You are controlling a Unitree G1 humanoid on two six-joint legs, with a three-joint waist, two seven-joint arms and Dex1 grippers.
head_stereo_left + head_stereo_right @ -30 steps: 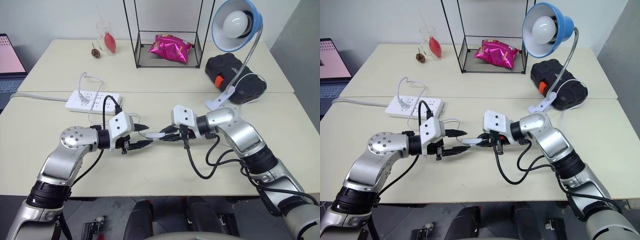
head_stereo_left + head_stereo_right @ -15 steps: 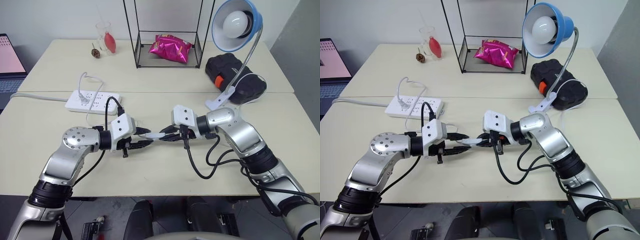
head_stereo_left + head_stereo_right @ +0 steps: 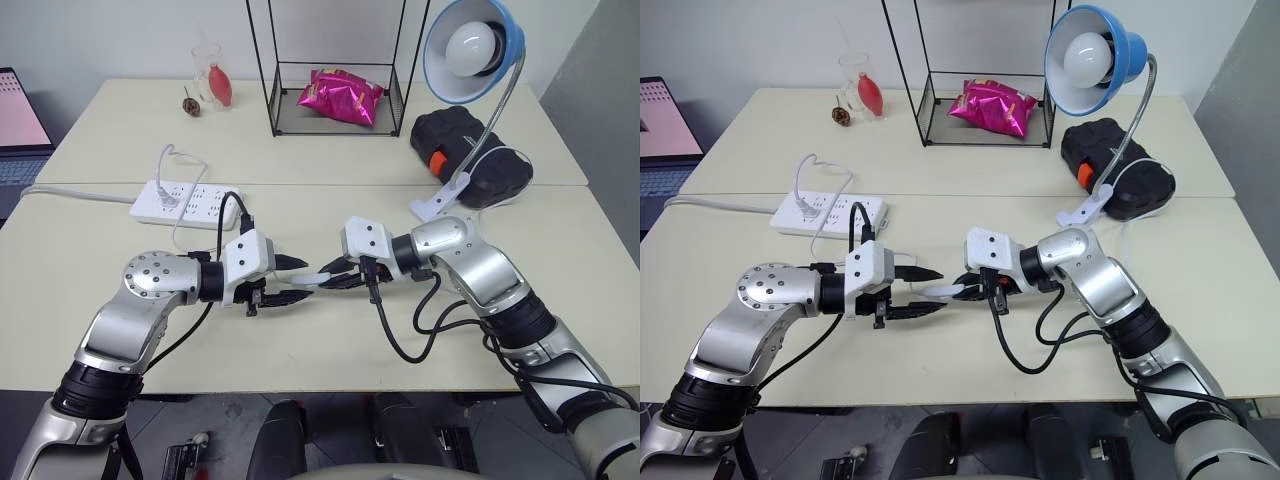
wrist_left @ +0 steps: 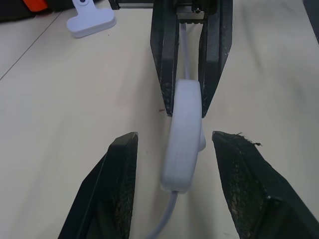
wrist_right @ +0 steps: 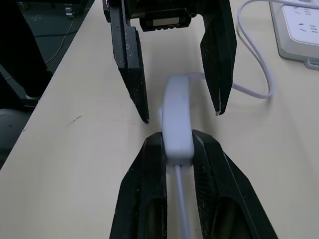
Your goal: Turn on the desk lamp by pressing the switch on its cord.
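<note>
- Presently, the switch (image 5: pixel 178 119) is pinched at one end by the right gripper (image 5: pixel 178 149) and held just above the table (image 3: pixel 300 340), near its front middle.
- Both sides of the switch's free end are flanked by the left gripper (image 4: pixel 172 149), whose fingers (image 4: pixel 122 164) stand apart from it with a clear gap on each side.
- The pressing step is judged to be in hand, with the bulb of the desk lamp (image 3: pixel 472 45) looking unlit.
- A closing of the left fingers onto the rocker, which looks to sit on one side face, is judged to be called for next, while the right grip is kept firm so the switch cannot twist away.
- The cord (image 5: pixel 251 55) is seen curving away from the switch toward the power strip (image 3: pixel 185 200).
- A pink snack bag (image 3: pixel 345 97) is held in the wire rack (image 3: pixel 275 110) at the back.
- Something red is contained in the clear glass (image 3: pixel 210 70) at the far left.
</note>
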